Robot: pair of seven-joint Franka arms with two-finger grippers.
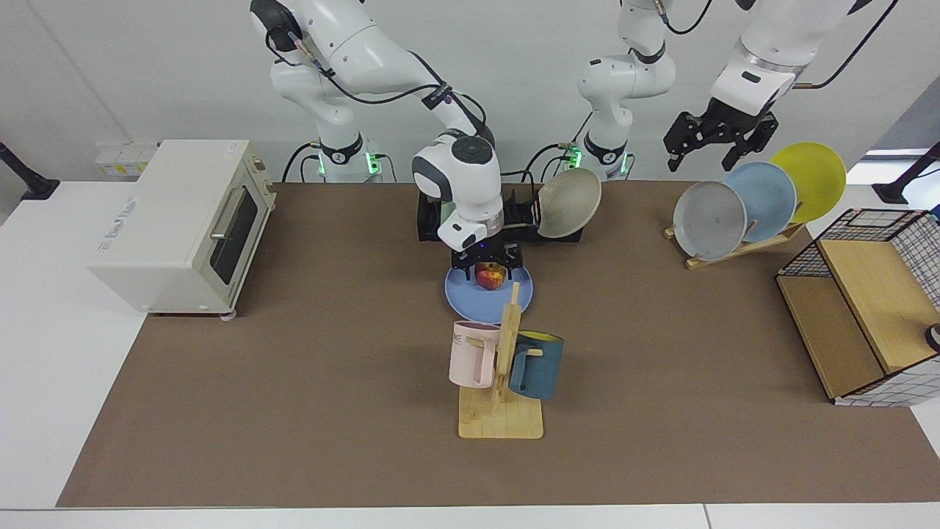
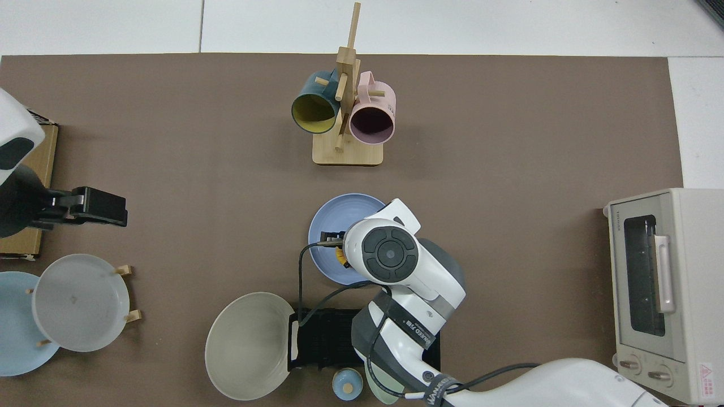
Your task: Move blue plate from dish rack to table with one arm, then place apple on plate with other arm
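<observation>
Facing view shows my right gripper [image 1: 487, 258] low over the glossy, round blue plate [image 1: 470, 295], its black fingers open around the small red-and-yellow apple [image 1: 490, 276], which sits at or just above the plate's far half; whether it touches the plate I cannot tell. The plate lies flat on the matte brown mat of the table [image 1: 294, 382], just in front of the black slotted dish rack [image 1: 433, 220], where a shallow beige dish [image 1: 567, 203] leans tilted against the dividers. My left gripper [image 1: 720, 139] hangs high above a slanted light-wood rack holding a grey plate [image 1: 709, 219], a pale blue one and a yellow one; its fingers are spread apart and hold nothing, and that arm waits.

From above, my right arm's white wrist housing covers the apple almost wholly, leaving a sliver of yellow at the blue plate's [image 2: 334, 226] surface. That view alone shows the plate's faint concentric rings and looks down into the mouths of the two mugs hung on the wooden mug stand [image 2: 346, 150].

A pink mug [image 1: 471, 354] bears the letters "ME". The cream toaster oven [image 1: 183, 228] carries writing too small to read.
</observation>
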